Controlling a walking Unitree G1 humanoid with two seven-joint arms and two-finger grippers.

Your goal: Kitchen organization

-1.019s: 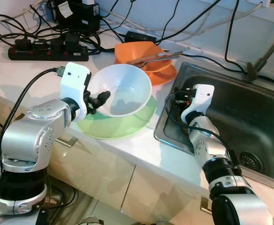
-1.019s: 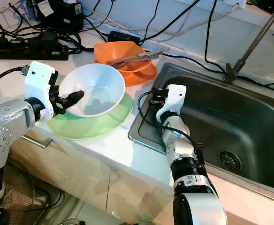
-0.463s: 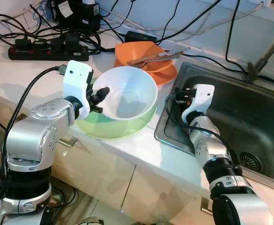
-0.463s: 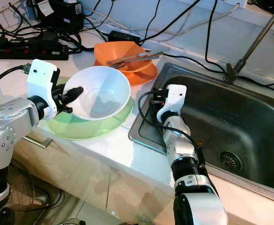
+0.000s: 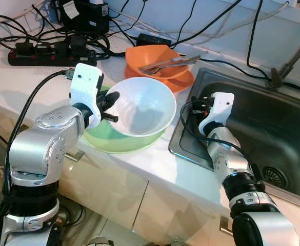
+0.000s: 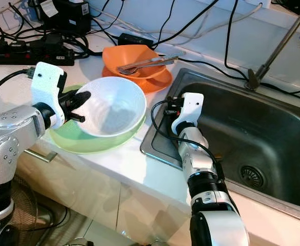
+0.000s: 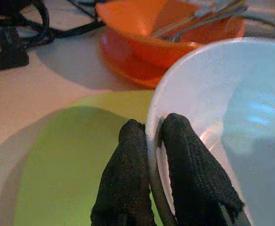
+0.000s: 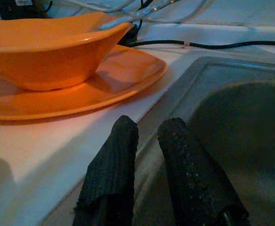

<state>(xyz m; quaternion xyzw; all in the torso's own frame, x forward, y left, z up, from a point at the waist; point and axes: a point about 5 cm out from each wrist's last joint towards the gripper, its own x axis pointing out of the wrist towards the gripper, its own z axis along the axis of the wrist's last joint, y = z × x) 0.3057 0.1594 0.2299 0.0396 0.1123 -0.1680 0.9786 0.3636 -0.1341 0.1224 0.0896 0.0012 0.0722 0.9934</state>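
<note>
My left gripper [image 5: 110,106] is shut on the left rim of a white bowl [image 5: 144,105], one finger inside and one outside [image 7: 153,155]. The bowl [image 7: 231,117] hangs tilted over a light green plate [image 5: 103,138] on the counter. Behind them an orange bowl [image 5: 155,57] sits on an orange plate [image 5: 183,82] with metal utensils [image 5: 173,61] lying across it. My right gripper [image 8: 146,141] rests at the left rim of the steel sink [image 5: 273,128], fingers nearly together with nothing between them.
A black power strip [image 5: 47,54] and many cables [image 5: 88,36] lie at the back of the counter. A faucet [image 5: 288,64] stands behind the sink, whose drain [image 5: 274,177] is at the lower right. The counter edge drops to cabinet fronts [image 5: 119,189].
My left gripper has carried the white bowl to the right and slightly toward the sink, and the bowl has levelled somewhat. The right arm has not moved.
</note>
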